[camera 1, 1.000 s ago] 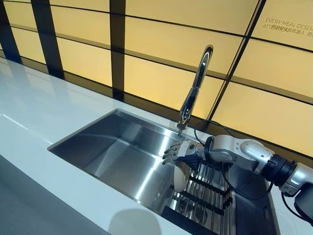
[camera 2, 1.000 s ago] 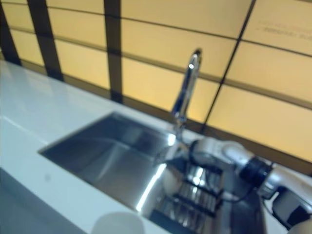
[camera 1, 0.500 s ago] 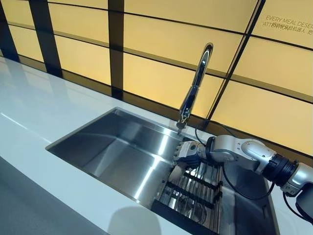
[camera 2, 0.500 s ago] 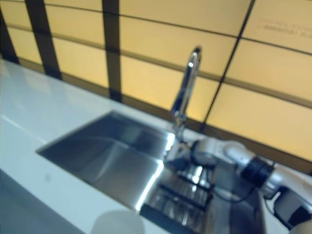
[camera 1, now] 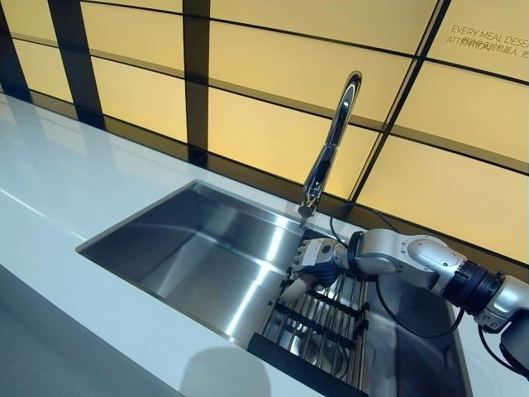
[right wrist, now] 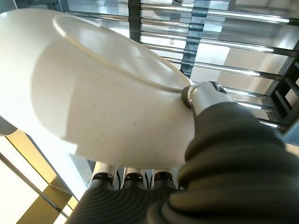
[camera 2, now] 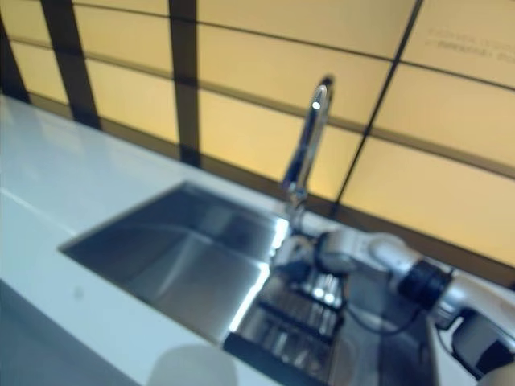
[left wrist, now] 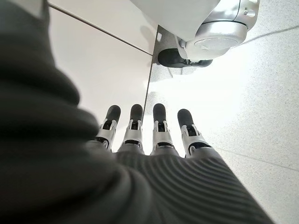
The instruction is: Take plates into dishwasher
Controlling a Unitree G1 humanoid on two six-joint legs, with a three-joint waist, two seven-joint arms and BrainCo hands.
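The plate (right wrist: pixel 107 93) is plain white with a raised foot ring on its underside, pinched between the thumb and fingers of the right hand (camera 1: pixel 318 258) above the rack (camera 1: pixel 318 331) in the sink (camera 1: pixel 198 248), under the faucet (camera 1: pixel 331 141). Half a second ago it already showed. The left hand (left wrist: pixel 154 135) hangs straight-fingered.

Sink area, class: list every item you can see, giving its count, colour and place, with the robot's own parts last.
Sink: one, steel, set in the counter.
Counter: one, white, around the sink.
Tap: one, chrome, behind the sink.
Rack: one, black frame with metal bars, across the sink's right end.
Wall panels: several, yellow, dark-framed, behind the counter.
Plate: one, white, in the right hand over the rack.
Right hand: thumb and fingers pinching the plate.
Left hand: fingers straight, empty, above the floor.
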